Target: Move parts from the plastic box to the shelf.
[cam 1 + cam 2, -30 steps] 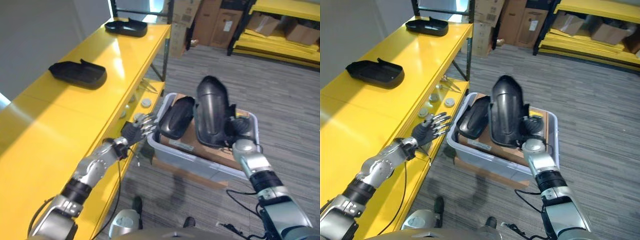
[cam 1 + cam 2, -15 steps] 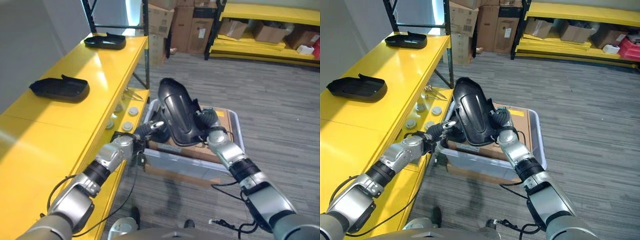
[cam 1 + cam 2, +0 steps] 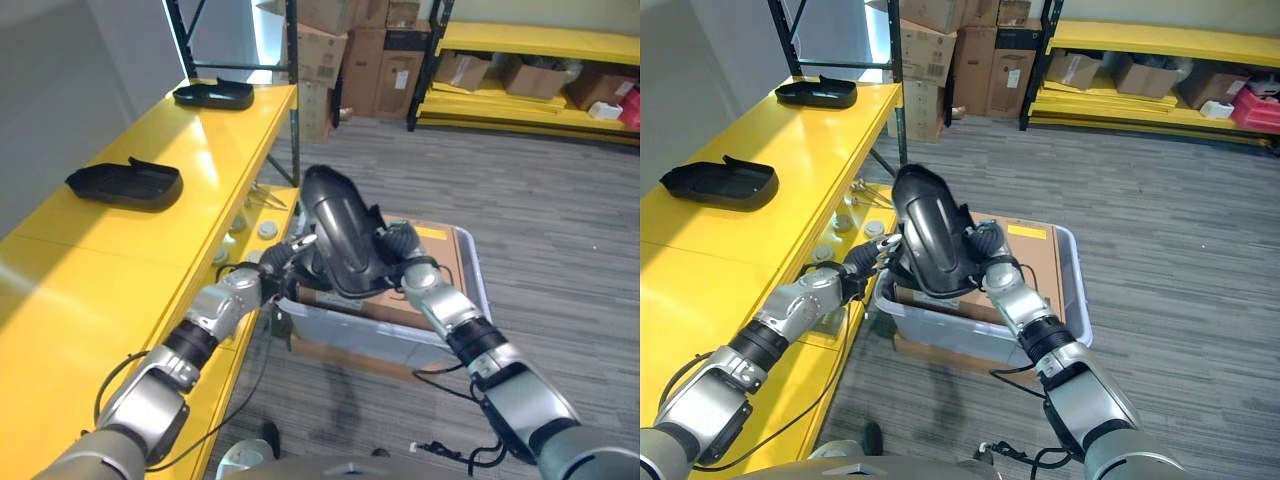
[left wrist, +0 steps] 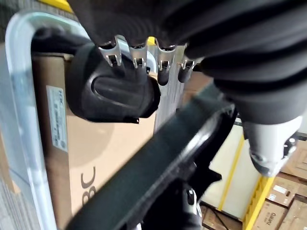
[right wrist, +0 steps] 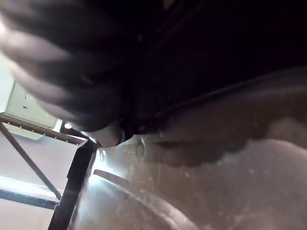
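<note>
A large glossy black part (image 3: 340, 232) stands upright above the clear plastic box (image 3: 352, 326), tilted toward the yellow shelf (image 3: 150, 235). My right hand (image 3: 402, 247) is shut on its right edge. My left hand (image 3: 287, 258) is open, its straight fingers (image 4: 135, 53) reaching the part's left side. A second black part (image 4: 112, 91) lies in the box on a cardboard carton (image 3: 442, 243), under the left hand's fingers. Two more black parts (image 3: 125, 182) (image 3: 213, 94) lie apart on the shelf top. The right wrist view is dark, pressed close against the held part (image 5: 216, 158).
Small round pieces and metal tools (image 3: 262, 226) lie on the shelf's lower level beside the box. A black shelf post (image 3: 291, 70) rises at the shelf's far end. Cardboard boxes (image 3: 335, 50) and yellow racks (image 3: 530, 50) line the back; grey carpet lies to the right.
The camera has shifted. My right hand has lifted the black part up and toward the shelf. My left hand has come from the shelf edge to the part's left side.
</note>
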